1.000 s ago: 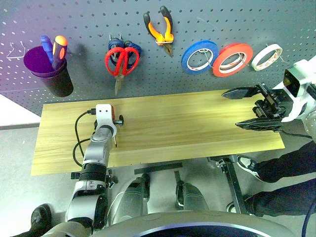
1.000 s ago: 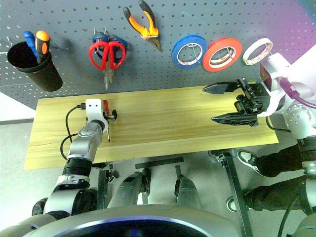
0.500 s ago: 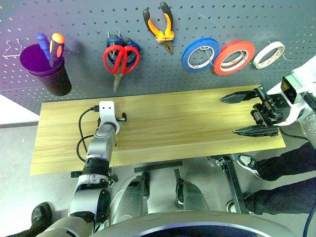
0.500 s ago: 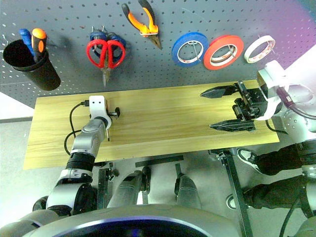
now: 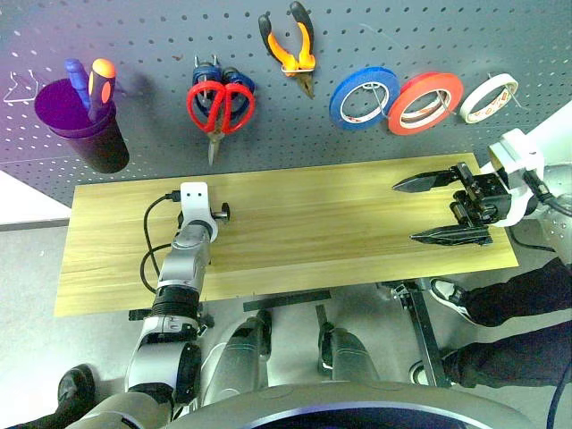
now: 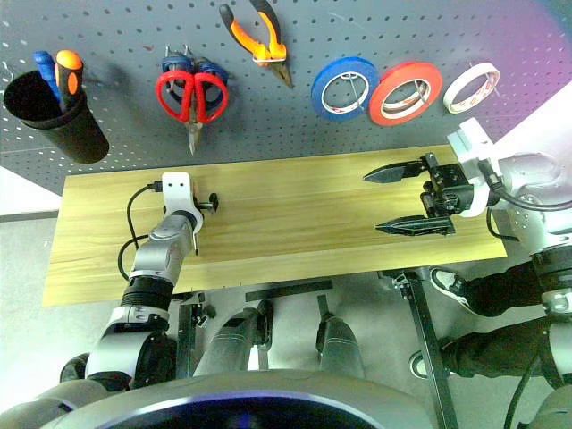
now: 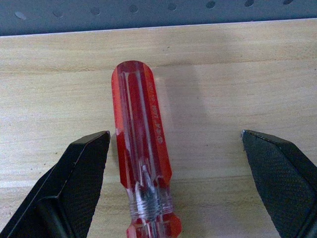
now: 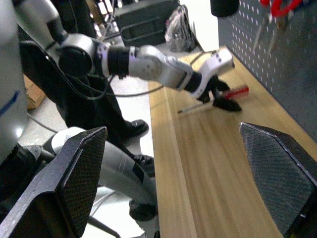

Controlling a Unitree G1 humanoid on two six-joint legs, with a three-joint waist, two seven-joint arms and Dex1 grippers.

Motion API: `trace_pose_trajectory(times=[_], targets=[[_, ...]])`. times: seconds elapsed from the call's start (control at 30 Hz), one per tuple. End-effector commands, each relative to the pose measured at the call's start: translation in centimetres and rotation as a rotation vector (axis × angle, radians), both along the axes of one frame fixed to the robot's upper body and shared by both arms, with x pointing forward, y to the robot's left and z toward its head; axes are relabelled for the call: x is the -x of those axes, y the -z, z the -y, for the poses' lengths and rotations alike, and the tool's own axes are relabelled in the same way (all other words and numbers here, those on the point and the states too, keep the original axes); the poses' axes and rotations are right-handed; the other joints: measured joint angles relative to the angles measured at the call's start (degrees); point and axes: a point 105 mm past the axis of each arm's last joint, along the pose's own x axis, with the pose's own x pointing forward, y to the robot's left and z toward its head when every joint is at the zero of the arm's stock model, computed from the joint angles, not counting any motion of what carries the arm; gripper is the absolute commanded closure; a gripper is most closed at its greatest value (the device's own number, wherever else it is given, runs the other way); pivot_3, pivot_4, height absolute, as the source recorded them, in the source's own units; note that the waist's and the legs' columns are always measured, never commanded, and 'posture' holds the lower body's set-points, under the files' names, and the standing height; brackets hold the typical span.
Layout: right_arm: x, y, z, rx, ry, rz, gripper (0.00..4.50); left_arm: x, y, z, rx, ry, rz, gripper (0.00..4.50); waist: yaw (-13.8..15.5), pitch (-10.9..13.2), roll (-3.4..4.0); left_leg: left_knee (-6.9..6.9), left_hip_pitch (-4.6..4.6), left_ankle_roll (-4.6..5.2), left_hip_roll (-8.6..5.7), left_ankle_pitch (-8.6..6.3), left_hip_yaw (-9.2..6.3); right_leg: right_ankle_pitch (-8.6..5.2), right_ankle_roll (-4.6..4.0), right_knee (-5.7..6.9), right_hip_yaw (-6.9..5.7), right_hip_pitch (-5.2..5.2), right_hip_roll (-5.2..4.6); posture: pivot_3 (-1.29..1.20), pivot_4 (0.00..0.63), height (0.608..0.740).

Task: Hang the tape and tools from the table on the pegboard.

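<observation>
- Screwdriver (image 7: 143,153) lies flat on the table (image 5: 313,223) toward its left end, the one task item not yet hung.
- Left gripper (image 7: 178,178) has jaws spread wide to either side of the red handle, not touching; likely lined up for a pinch.
- Right gripper (image 5: 442,210) hovers spread and empty over the right end, clear of the work.
- Pegboard (image 5: 161,36) carries white tape (image 5: 488,97) at upper right, pliers (image 5: 292,49), red scissors (image 5: 218,105).
</observation>
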Motion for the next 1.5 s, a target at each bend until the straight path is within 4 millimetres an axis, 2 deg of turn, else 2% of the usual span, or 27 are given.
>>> trace_pose_trajectory(times=[0.03,0.3,0.4,0.67,0.7,0.73,1.2,1.5], targets=[[-0.3,-1.0,0.1,0.005,0.008,0.049,0.00,0.2,0.1,0.2,-0.005,0.003,0.003,0.05,-0.03,0.00,0.01,-0.03,0.01,0.00,0.00,0.00,0.01,0.00,0.00,-0.01,0.00,0.00,0.00,-0.10,0.392,0.740],[-0.6,-0.9,0.1,0.004,0.019,0.047,0.00,0.2,0.0,0.2,0.003,0.003,0.011,0.05,-0.01,0.00,0.01,-0.28,0.01,0.07,-0.02,0.05,0.02,0.02,0.03,-0.38,-0.11,0.06,0.01,-0.10,0.391,0.740],[-0.5,-0.9,0.1,0.006,0.018,0.046,0.00,0.3,0.1,-0.2,-0.004,-0.030,0.011,0.53,-0.02,0.00,0.01,-0.31,0.00,0.09,-0.02,0.06,0.02,0.04,0.05,-0.45,-0.16,0.09,0.01,-0.10,0.393,0.740],[-0.4,-0.9,0.2,0.012,0.020,0.048,0.00,0.6,0.3,-0.3,0.013,-0.055,0.000,3.15,-0.09,0.00,0.01,-0.31,0.00,0.09,-0.02,0.06,0.02,0.05,0.08,-0.49,-0.21,0.11,0.01,-0.11,0.391,0.740],[-0.5,-1.0,0.2,0.012,0.021,0.049,0.00,0.6,0.3,-0.2,0.017,-0.052,-0.002,3.45,-0.09,0.00,0.01,-0.31,0.00,0.09,-0.02,0.06,0.02,0.06,0.08,-0.49,-0.21,0.11,0.01,-0.11,0.392,0.740],[-0.4,-1.0,0.2,0.011,0.019,0.049,0.00,0.6,0.4,-0.1,0.020,-0.049,-0.004,3.56,-0.08,0.00,0.01,-0.31,0.00,0.09,-0.02,0.06,0.02,0.06,0.08,-0.49,-0.21,0.11,0.01,-0.11,0.390,0.740],[-0.6,-0.9,0.0,-0.003,0.018,0.049,0.00,1.2,0.5,-0.5,0.014,-0.081,-0.024,3.55,-0.08,0.00,0.01,-0.32,0.01,0.09,-0.02,0.06,0.02,0.06,0.09,-0.51,-0.22,0.13,0.00,-0.10,0.391,0.740],[-0.9,-1.2,0.0,-0.036,0.019,0.038,0.00,2.5,-1.4,0.2,0.032,-0.036,0.060,3.55,0.05,0.01,0.01,-0.33,-0.01,0.09,-0.02,0.06,0.02,0.07,0.09,-0.56,-0.22,0.13,0.00,-0.07,0.385,0.740]])
